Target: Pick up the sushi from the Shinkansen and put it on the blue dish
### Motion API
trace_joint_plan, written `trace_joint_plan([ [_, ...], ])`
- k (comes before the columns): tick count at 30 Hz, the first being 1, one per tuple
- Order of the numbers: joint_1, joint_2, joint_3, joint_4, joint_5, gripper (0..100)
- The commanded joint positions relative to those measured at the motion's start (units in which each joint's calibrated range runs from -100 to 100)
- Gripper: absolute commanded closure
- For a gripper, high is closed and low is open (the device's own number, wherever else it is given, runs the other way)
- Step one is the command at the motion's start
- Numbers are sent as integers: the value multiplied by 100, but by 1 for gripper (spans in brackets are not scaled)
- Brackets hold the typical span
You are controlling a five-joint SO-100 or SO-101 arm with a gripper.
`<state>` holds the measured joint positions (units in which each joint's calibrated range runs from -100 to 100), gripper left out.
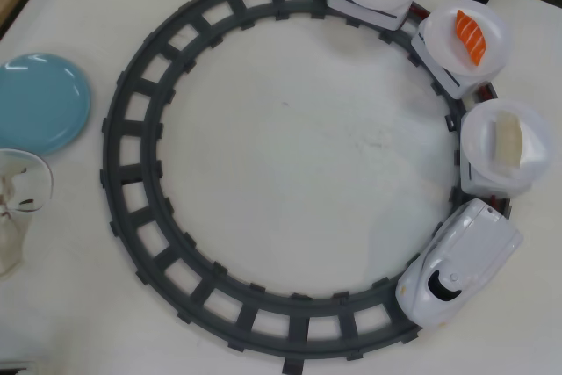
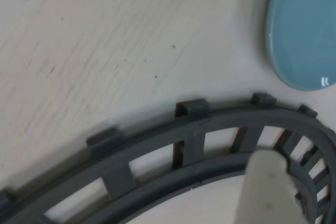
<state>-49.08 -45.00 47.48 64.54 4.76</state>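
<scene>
One grey plastic ring of toy track [image 1: 132,173] fills most of the overhead view, lying flat on the pale table [image 1: 290,147] so the train can circle it. On its right-hand curve sits the white toy Shinkansen [image 1: 457,265], rounded nose toward the lower edge, pulling three cars that each carry a round white plate [image 1: 536,142] as a serving tray. Well apart, at the left edge outside the ring, rests the glossy light-blue round dish [image 1: 39,103], empty and waiting as the drop-off. The plain cream-white oblong sushi [image 1: 507,142] lies on the plate just behind the engine; two orange-striped salmon pieces [image 1: 471,37] ride the cars farther back. In the wrist view, only one pale fingertip [image 2: 268,182] of the gripper shows above the track near the dish, so I cannot tell how far the jaws stand apart; nothing appears held. No readable writing or brand shows anywhere.
</scene>
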Motion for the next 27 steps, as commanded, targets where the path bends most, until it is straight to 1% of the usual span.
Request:
trace_joint_plan([
  [1,84,-116,-132,22,0,85],
  [5,93,-116,-132,22,5,85],
  [12,445,-116,-240,175,21,85],
  [20,489,-116,-312,217,115,85],
  [24,683,-116,-312,217,115,85],
  [27,903,-116,-339,319,230,85],
])
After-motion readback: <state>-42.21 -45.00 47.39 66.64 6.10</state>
